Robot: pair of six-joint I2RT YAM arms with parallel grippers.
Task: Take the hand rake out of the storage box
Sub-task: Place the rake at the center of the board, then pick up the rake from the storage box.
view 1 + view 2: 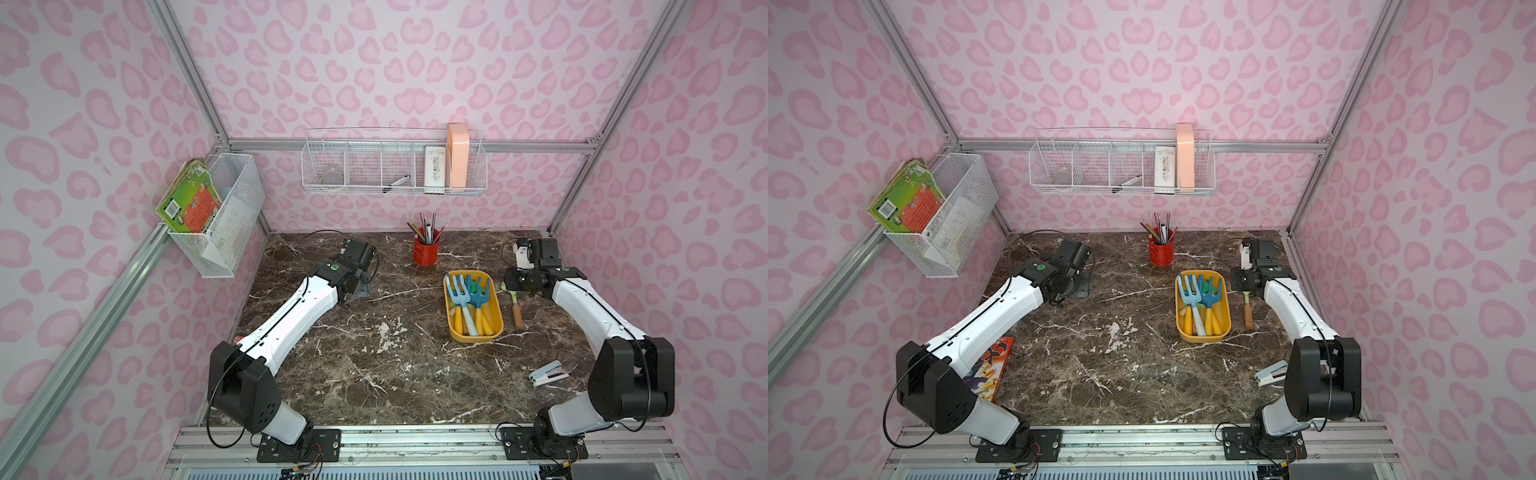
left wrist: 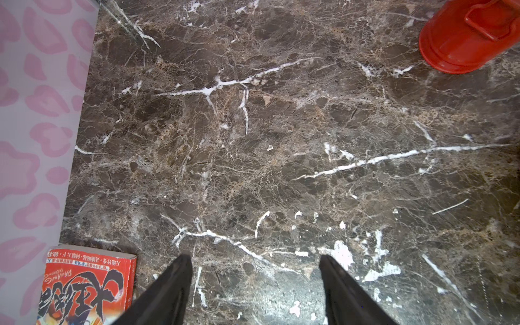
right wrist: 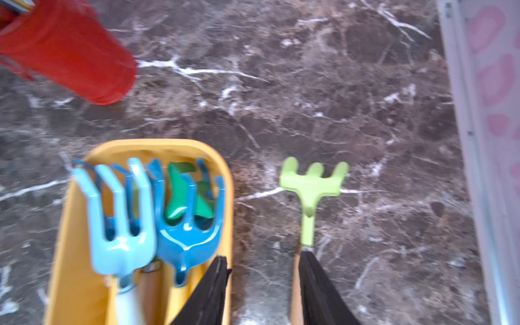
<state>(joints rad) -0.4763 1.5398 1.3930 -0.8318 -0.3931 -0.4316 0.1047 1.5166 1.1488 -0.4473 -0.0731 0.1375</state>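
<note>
The storage box [image 1: 473,337] [image 1: 1202,337] [image 3: 157,144] is a shallow yellow tray right of the table's middle. It holds a light blue fork [image 3: 118,225], a darker blue rake [image 3: 191,239] and a green tool beneath them. A light green hand rake [image 1: 517,316] [image 1: 1248,313] [image 3: 312,183] with a wooden handle lies flat on the marble just right of the tray. My right gripper [image 3: 261,257] hovers over its handle, open, with the handle beside one finger [image 3: 318,281]. My left gripper [image 2: 254,257] stands open over bare marble at the far left.
A red pencil cup [image 1: 425,251] [image 2: 467,36] stands behind the tray. A white stapler [image 1: 547,373] lies at the front right. A red book [image 1: 992,365] [image 2: 87,287] lies by the left wall. White wire baskets [image 1: 392,166] [image 1: 224,220] hang on the walls.
</note>
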